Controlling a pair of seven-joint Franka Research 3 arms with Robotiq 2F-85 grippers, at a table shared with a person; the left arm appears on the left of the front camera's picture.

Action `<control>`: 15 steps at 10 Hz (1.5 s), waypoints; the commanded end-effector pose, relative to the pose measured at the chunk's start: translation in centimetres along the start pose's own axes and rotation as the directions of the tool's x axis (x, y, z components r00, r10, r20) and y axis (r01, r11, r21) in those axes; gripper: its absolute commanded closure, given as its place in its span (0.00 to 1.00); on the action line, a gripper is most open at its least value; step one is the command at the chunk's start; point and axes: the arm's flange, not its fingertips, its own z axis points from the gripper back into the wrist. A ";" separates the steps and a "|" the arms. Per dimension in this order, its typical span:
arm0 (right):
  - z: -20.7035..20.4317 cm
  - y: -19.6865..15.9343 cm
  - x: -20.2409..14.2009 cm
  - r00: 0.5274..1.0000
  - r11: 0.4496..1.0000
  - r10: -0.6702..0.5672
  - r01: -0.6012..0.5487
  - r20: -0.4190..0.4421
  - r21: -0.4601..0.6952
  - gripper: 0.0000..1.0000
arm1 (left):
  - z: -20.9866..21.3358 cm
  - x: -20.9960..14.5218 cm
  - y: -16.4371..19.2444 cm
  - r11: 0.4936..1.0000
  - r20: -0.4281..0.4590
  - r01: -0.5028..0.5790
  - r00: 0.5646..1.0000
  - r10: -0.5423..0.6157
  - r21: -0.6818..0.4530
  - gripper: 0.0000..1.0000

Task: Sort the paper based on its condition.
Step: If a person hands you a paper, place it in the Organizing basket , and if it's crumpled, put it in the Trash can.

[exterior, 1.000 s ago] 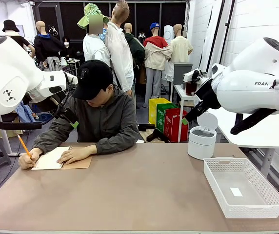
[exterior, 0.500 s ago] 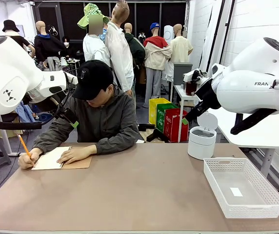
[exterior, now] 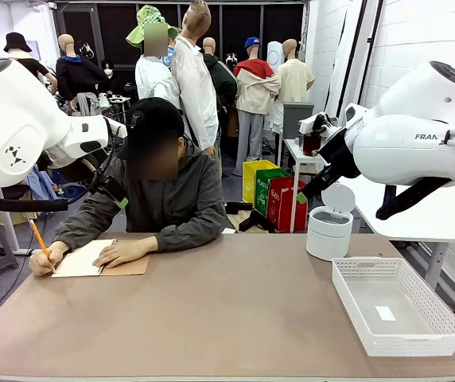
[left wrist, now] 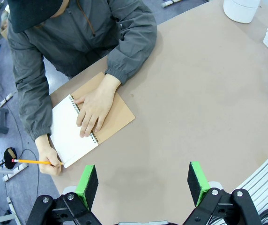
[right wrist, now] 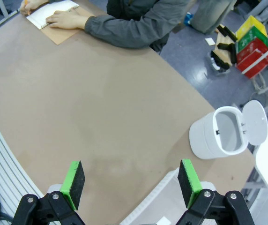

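Paper point(left wrist: 67, 136) lies in spiral notebook point(left wrist: 117, 115) at table point(exterior: 227, 318) far-left corner, under person's palm point(left wrist: 94, 105); left hand point(left wrist: 142, 177) and right hand point(right wrist: 130, 180) wide open, empty, so best wait clear until sheet's released.

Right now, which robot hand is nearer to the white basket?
Right. The right hand hangs almost over the edge of the basket; the left hand hangs near the person's notebook, with the basket far across the table.
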 end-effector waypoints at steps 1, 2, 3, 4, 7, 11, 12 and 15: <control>0.0 0.0 0.0 1.000 1.000 0.000 0.000 0.000 0.002 0.00 | 0.1 0.2 0.0 1.000 -0.002 0.000 1.000 0.000 0.000 0.00; 0.0 0.0 0.0 1.000 1.000 0.000 0.000 0.000 0.002 0.00 | 0.1 0.2 0.0 1.000 -0.002 0.000 1.000 0.000 0.000 0.00; 0.0 0.0 0.0 1.000 1.000 0.000 0.000 0.000 0.002 0.00 | 0.1 0.2 0.0 1.000 -0.002 0.000 1.000 0.000 0.000 0.00; 0.0 0.0 0.0 1.000 1.000 0.000 0.000 0.000 0.002 0.00 | 0.1 0.2 0.0 1.000 -0.002 0.000 1.000 0.000 0.000 0.00; 0.0 0.0 0.0 1.000 1.000 0.000 0.000 0.000 0.002 0.00 | 0.1 0.2 0.0 1.000 -0.002 0.000 1.000 0.000 0.000 0.00; 0.0 0.0 0.0 1.000 1.000 0.000 0.000 0.000 0.002 0.00 | 0.1 0.2 0.0 1.000 -0.002 0.000 1.000 0.000 0.000 0.00; 0.0 0.0 0.0 1.000 1.000 0.000 0.000 0.000 0.002 0.00 | 0.1 0.2 0.0 1.000 -0.002 0.000 1.000 0.000 0.000 0.00; 0.0 0.0 0.0 1.000 1.000 0.000 0.000 0.000 0.002 0.00 | 0.1 0.2 0.0 1.000 -0.002 0.000 1.000 0.000 0.000 0.00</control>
